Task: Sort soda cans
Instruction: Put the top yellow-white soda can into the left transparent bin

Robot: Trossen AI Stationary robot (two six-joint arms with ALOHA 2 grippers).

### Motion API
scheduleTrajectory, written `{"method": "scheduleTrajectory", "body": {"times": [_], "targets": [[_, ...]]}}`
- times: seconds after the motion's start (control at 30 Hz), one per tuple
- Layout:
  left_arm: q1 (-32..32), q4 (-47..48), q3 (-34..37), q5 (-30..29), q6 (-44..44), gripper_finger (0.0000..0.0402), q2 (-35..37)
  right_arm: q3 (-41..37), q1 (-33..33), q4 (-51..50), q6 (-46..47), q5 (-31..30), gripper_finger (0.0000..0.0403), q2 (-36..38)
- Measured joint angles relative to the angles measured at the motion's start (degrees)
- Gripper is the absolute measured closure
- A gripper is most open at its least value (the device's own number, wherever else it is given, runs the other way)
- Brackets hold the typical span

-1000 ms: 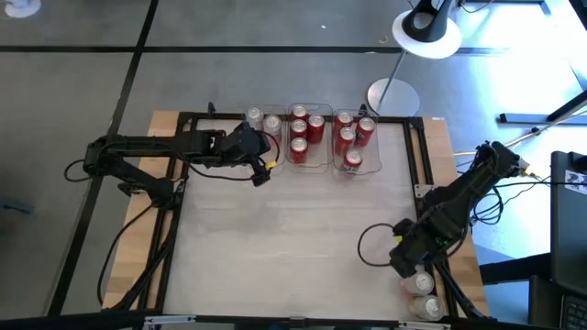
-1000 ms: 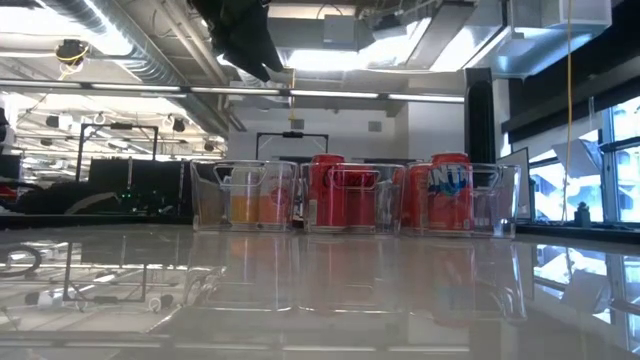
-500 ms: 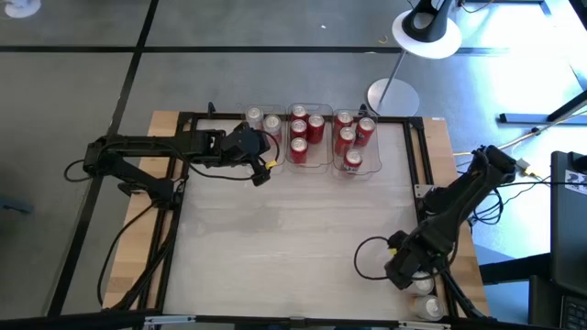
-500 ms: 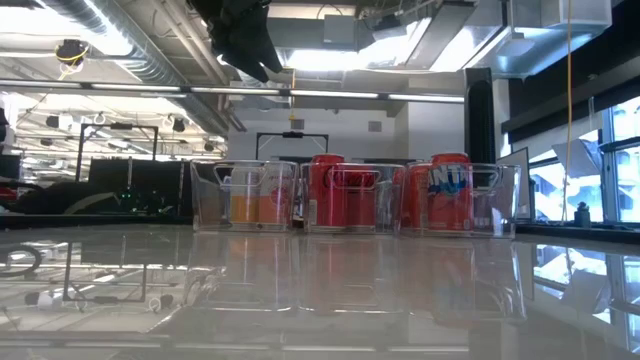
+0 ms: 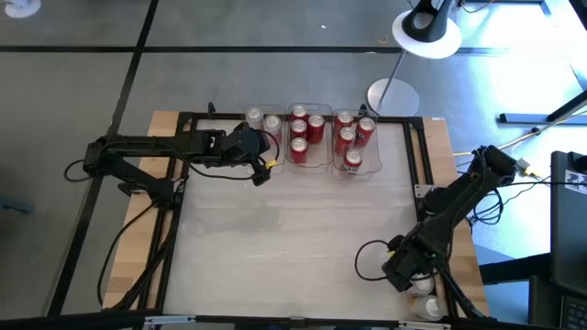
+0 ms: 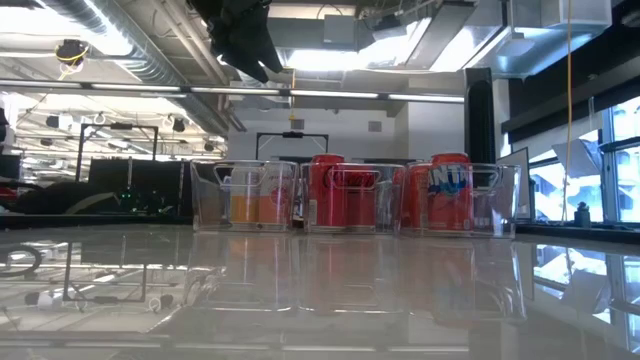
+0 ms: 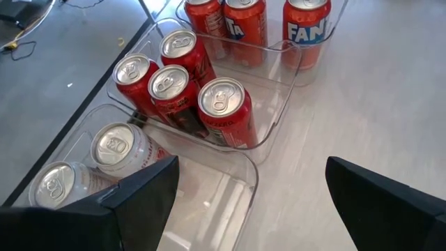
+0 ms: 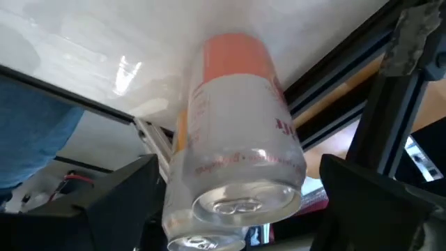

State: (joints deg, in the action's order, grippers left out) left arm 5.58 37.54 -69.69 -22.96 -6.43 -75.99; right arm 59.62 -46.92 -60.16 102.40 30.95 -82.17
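Three clear bins stand in a row at the table's far edge. The left bin holds two pale soda cans, the middle bin several red cans, the right bin more red cans. My left gripper hovers open just near of the left bin. At the near right corner stands a pale, orange-banded can, with another can beside it. My right gripper is open, one finger on either side of the pale can, not touching it.
The black frame rails run along the table's edges, close beside the two cans at the near right. A cable loop sticks out over the table from my right gripper. A lamp base stands beyond the far edge. The wide white middle of the table is bare.
My right gripper has sunk and shifted toward the table's near edge, coming down around the pale can at the near right corner, its fingers still open. The cans and bins have not moved.
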Motion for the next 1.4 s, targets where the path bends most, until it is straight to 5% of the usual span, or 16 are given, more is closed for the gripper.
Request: {"method": "scheduleTrajectory", "body": {"times": [0.5, 0.8, 0.93, 1.4], "targets": [[0.0, 0.4, 0.0, 0.0, -0.5, 0.0053, 0.0, -5.0, -0.7, 7.5, 0.6, 4.6, 0.0012, -0.2], [0.0, 0.4, 0.0, 0.0, -0.4, 0.0053, 0.0, -5.0, -0.7, 7.2, -2.2, 4.2, 0.013, -0.2], [0.0, 0.4, 0.0, 0.0, -0.6, 0.0053, 0.0, -4.6, -0.1, 6.4, -5.4, 3.9, 0.0132, -0.2], [-5.4, 2.3, 0.0, 1.7, -1.2, 0.0053, 0.0, 6.8, 14.5, 0.5, -31.8, -23.2, 0.0129, -0.1]]}}
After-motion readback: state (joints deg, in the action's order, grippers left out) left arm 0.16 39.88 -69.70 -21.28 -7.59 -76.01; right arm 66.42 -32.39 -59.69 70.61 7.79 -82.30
